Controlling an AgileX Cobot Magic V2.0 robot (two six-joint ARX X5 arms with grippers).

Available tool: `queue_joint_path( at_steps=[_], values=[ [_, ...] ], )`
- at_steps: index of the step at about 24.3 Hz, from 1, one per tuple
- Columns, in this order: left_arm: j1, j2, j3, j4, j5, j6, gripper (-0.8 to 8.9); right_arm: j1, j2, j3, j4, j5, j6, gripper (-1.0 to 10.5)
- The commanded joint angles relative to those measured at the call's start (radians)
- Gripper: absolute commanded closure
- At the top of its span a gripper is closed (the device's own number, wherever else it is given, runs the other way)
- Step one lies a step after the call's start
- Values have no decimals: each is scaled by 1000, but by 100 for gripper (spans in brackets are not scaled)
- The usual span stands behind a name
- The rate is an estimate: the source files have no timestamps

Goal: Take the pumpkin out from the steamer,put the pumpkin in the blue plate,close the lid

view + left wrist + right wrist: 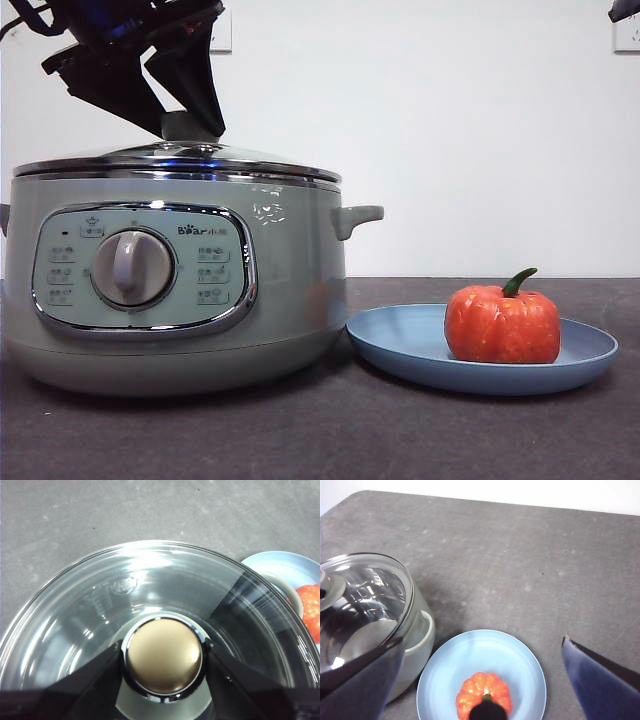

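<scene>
Dark grey tabletop (330, 440) runs below a white wall in the front view. At left stands the steamer (170, 290) with the lid (175, 160) seated on its rim; the left gripper (190, 125) reaches down from the upper left onto the knob (185, 128). At lower right the pumpkin (503, 322) sits upright in the blue plate (400, 345), just beside the pot.

From the left wrist, both jaws press against the knob's sides, low in the frame.

From the right wrist, the right gripper (480, 680) hangs high above the plate, jaws spread wide, empty.
</scene>
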Motion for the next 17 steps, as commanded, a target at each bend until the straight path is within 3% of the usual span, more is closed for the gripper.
queue_joint_path(
  at_steps=[1, 17],
  values=[
    [-7, -13, -5, 26, 8, -34, 822, 1, -2, -3, 6, 3, 14, 321],
    [-8, -13, -5, -48, -50, 16, 798, 1, -2, -3, 6, 3, 14, 321]
  ],
)
